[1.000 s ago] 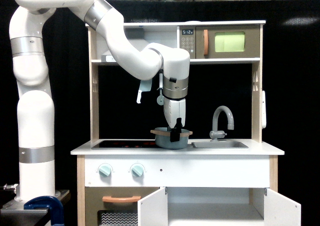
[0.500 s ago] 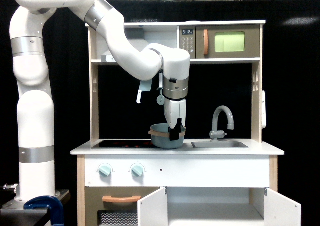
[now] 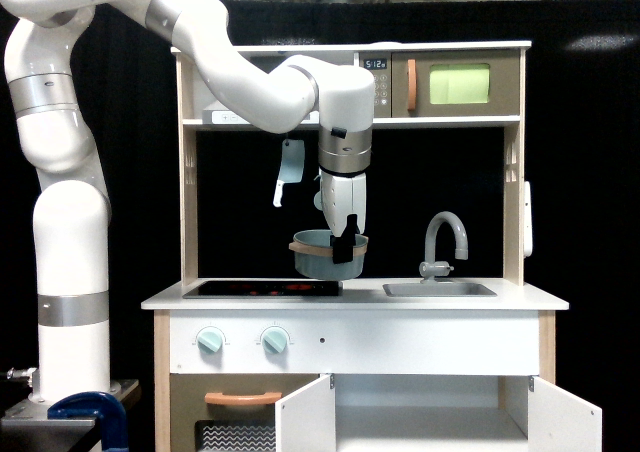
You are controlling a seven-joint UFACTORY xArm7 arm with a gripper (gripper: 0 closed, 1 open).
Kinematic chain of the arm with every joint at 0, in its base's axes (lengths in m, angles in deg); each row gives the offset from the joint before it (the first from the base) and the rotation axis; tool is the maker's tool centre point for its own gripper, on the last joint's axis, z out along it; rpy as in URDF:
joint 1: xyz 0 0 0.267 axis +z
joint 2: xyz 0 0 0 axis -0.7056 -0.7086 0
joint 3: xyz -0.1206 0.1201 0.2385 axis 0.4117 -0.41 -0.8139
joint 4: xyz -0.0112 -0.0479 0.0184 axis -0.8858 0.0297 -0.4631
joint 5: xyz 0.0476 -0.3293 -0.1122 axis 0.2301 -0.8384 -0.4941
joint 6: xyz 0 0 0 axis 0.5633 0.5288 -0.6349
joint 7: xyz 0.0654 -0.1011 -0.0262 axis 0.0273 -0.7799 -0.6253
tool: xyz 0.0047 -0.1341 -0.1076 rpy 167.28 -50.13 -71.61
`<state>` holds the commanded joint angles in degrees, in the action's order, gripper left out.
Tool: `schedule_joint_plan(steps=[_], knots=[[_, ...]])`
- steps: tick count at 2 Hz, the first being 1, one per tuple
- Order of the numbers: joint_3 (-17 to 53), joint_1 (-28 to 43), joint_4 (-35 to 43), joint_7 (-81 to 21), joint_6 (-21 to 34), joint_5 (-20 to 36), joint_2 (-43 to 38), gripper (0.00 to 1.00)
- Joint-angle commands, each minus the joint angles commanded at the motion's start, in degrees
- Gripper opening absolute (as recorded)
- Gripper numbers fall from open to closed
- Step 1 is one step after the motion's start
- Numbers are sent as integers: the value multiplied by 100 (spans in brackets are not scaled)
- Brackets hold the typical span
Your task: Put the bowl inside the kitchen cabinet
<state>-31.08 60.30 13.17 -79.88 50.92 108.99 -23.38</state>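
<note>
Above the bench point(image 3: 500, 298), clear of the hob point(image 3: 262, 288), I logged the bowl point(image 3: 322, 254): grey-blue, tan rim band, hanging tilted in mid-air. Gripper point(image 3: 346, 244): pointing down, dark fingers point(image 3: 342, 248) clamped on the bowl's rim at the side toward the exterior view's right. Tap point(image 3: 444, 240) and sink point(image 3: 438, 289): further toward that side, well apart from the bowl. Cabinet point(image 3: 430, 412): below the bench, both white doors swung open, pale interior showing. Microwave point(image 3: 455, 83): top shelf. Oven handle point(image 3: 243, 398): beside the cabinet.
</note>
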Motion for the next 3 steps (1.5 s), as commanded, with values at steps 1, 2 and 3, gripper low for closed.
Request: schedule_joint_plan(steps=[1, 2, 3], knots=[[1471, -1166, 789, -2164, 1186, -572, -846, 0], [1601, -1852, 1188, -3599, 997, 24, -2321, 0], [697, -2040, 1673, -3787, 269, 1054, -3695, 0]])
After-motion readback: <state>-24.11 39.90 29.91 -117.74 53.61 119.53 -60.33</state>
